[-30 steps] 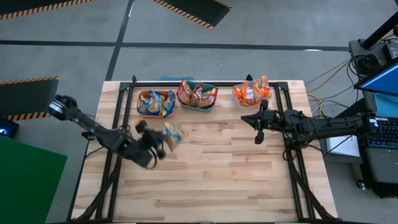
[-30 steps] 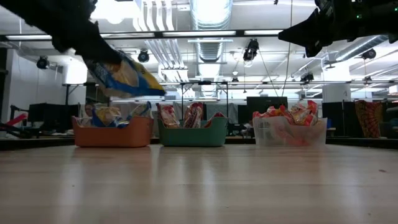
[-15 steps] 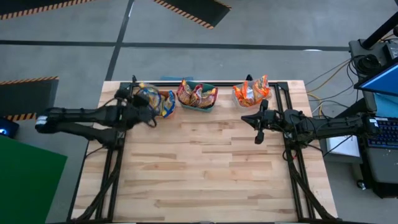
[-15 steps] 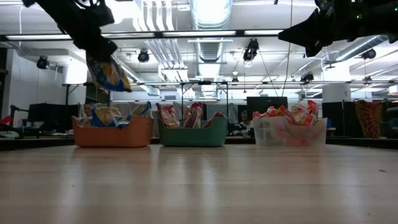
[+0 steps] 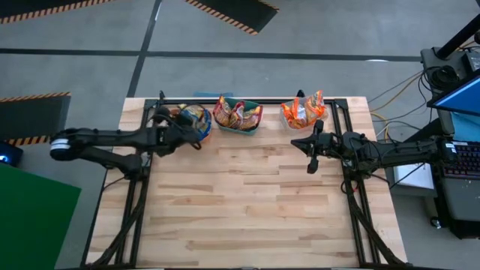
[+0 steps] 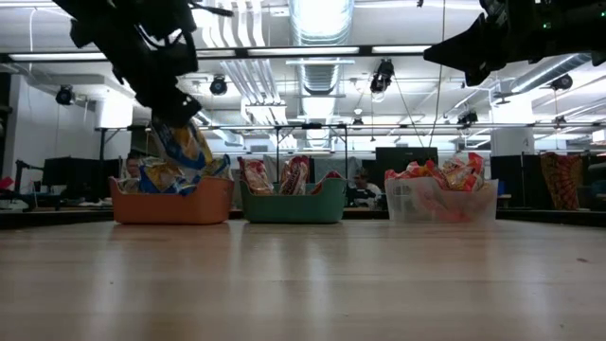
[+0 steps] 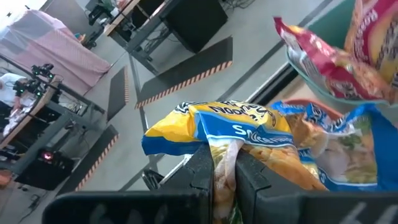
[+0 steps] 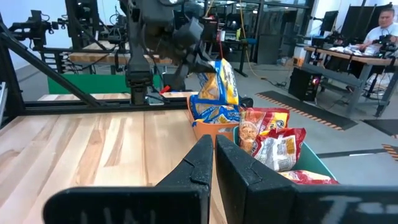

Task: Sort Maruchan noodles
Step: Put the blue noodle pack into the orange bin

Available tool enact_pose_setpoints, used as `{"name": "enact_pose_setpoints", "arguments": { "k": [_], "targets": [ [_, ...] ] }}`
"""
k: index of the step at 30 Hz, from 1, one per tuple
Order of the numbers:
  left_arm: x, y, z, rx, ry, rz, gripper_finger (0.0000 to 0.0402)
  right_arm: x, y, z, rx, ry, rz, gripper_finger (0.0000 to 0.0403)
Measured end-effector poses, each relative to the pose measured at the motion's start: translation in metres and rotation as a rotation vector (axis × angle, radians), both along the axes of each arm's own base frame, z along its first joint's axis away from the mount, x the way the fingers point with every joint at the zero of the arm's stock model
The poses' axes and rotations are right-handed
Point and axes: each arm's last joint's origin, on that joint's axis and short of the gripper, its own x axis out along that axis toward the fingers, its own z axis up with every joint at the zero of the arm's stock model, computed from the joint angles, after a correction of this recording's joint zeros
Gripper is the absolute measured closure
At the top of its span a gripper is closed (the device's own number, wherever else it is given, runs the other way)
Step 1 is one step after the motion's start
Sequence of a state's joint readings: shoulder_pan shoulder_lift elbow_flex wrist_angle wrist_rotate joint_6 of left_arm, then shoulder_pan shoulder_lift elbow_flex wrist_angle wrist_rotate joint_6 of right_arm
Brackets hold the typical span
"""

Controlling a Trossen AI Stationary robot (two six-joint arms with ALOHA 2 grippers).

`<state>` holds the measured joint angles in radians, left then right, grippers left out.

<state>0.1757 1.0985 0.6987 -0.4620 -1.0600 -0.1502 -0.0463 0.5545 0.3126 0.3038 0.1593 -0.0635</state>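
My left gripper [image 6: 163, 102] is shut on a blue-and-yellow noodle packet [image 6: 186, 147] over the orange bin [image 6: 170, 202] at the table's far left. That bin holds more blue-and-yellow packets [image 7: 323, 146]. Maroon-pink packets [image 8: 273, 140] stand in the green bin [image 5: 238, 115]. Orange-red packets [image 5: 302, 111] fill the clear bin [image 6: 440, 202]. My right gripper [image 5: 311, 156] is shut and empty, hovering high over the table just near of the clear bin. My left gripper pinches the blue-and-yellow packet between its two fingers [image 7: 202, 168], on a crumpled stretch of the wrapper [image 7: 225, 152]. The fingers come slanting down from the table's left. The packet hangs below them, its lower end [image 6: 194, 169] down among the packets in the orange bin.
The three bins stand in a row along the far edge, inside a black frame [image 5: 150, 150] that borders the table. The wooden table top [image 5: 247, 202] stretches bare toward the near edge. A person sits at a desk [image 8: 385, 34] in the room beyond.
My left gripper has carried the blue-and-yellow packet from above the table's left middle toward the far edge, then lowered it over the orange bin. The packet now hangs with its lower end among the bin's packets. It stayed in the hold throughout.
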Motion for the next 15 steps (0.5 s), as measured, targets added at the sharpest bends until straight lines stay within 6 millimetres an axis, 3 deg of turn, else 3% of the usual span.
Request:
{"name": "enact_pose_setpoints", "arguments": {
  "k": [15],
  "targets": [
    [0.026,0.009,-0.045,-0.045,0.135,0.063,0.0395,0.000,0.000,0.000,0.000,0.000,0.000,0.0394]
  ]
}}
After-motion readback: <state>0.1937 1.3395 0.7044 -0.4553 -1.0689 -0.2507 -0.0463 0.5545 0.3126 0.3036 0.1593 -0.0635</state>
